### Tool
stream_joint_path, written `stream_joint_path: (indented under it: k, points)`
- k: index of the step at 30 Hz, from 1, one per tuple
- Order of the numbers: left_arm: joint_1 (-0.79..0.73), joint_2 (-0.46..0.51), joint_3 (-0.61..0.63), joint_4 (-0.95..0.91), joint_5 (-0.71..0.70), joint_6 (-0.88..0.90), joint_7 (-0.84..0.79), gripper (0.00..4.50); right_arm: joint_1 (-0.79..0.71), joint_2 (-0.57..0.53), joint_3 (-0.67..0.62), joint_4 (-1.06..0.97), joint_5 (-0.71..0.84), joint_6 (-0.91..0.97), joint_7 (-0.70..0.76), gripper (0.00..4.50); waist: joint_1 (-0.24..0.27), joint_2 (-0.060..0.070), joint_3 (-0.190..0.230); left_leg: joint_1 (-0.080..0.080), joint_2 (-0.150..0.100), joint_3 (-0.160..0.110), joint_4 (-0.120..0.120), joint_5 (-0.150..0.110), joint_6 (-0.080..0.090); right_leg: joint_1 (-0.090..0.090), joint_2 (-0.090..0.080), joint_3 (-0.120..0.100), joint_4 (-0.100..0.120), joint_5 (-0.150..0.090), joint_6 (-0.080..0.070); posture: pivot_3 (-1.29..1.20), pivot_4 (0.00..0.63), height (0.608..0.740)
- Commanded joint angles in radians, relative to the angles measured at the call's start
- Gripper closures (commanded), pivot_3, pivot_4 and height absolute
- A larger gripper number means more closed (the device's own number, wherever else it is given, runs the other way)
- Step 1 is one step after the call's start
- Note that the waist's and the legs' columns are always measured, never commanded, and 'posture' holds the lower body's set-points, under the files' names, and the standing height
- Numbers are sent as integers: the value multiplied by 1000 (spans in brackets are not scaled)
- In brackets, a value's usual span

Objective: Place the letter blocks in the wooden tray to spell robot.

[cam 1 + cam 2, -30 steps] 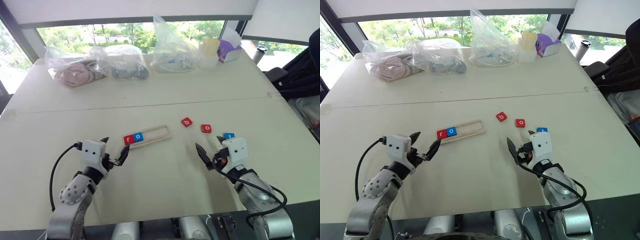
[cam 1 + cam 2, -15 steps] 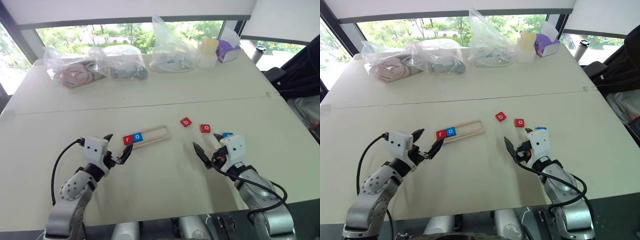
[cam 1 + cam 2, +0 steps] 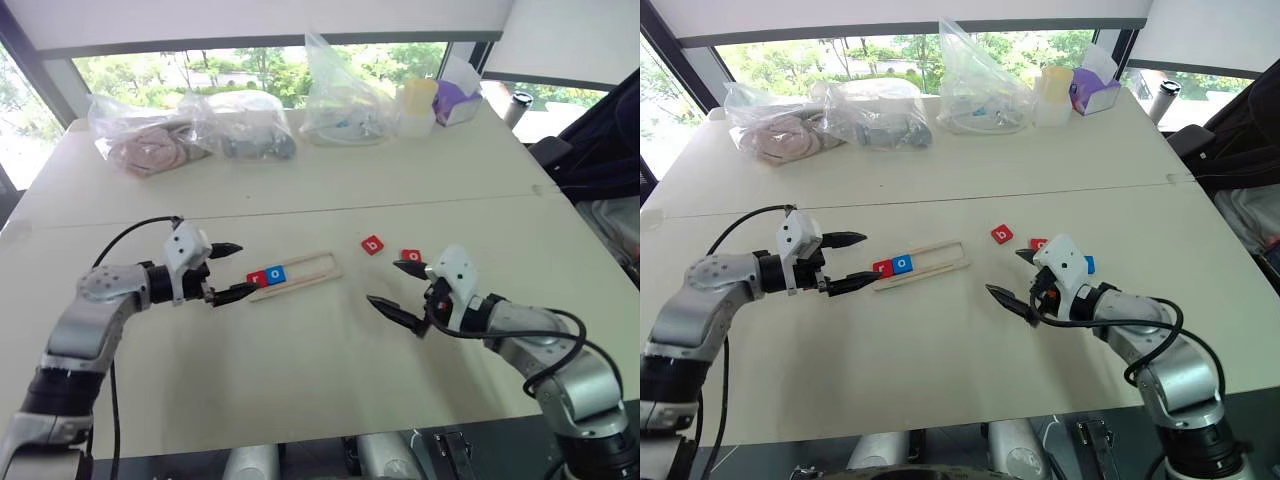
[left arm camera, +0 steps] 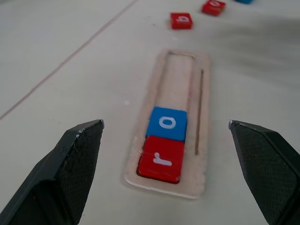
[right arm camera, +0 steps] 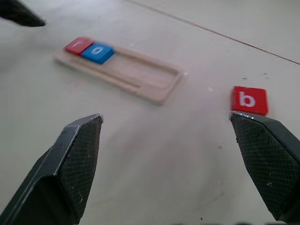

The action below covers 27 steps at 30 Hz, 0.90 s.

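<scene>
Red r and blue o sat side by side at one end of the tray, touching, so the word was started from its first slot; the other three slots were bare wood. Tray lay near table centre, slightly slanted. Red b lay loose on the table at about 3 o'clock from the tray, well apart from it. Second red tile sat just past b at 3 o'clock, and a blue tile peeked out behind the right gripper. Judged: b was the next letter needed, hence its place nearest the tray.

Left gripper hovered at 9 o'clock of the tray, just beside the r end, jaws spread wide, holding nothing. Right gripper hovered at 6 o'clock of b, jaws likewise wide and empty; probably lined up for b.

Plastic bags, a cup and a purple box lined the far edge at 12 o'clock, well clear of the work.
</scene>
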Motion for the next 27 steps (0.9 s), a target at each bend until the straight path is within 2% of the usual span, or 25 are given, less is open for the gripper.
stream_joint_path:
  k: [1,8,16,27]
  points:
    - [-77,9,-44,114,37,-65,-117,0,-37,-56,-4,-49,32,10,62,60,0,0,0,0,0,0,0,0,0,0,0,0,0,0,0,0,150,740]
    - [-213,-45,-99,334,114,-191,-210,0,-50,-82,-7,-61,32,14,65,60,0,0,0,-1,0,0,1,0,0,0,0,0,0,3,1,0,150,740]
    - [-286,-128,-132,517,201,-331,-212,0,-40,-77,-15,-97,29,28,33,60,1,-1,0,-1,0,0,1,0,0,0,0,0,0,3,1,0,150,740]
    - [-247,-150,-142,548,258,-402,-179,0,-24,-79,-17,-115,29,24,11,60,1,-1,0,-1,0,0,1,0,0,0,0,0,1,3,2,0,150,740]
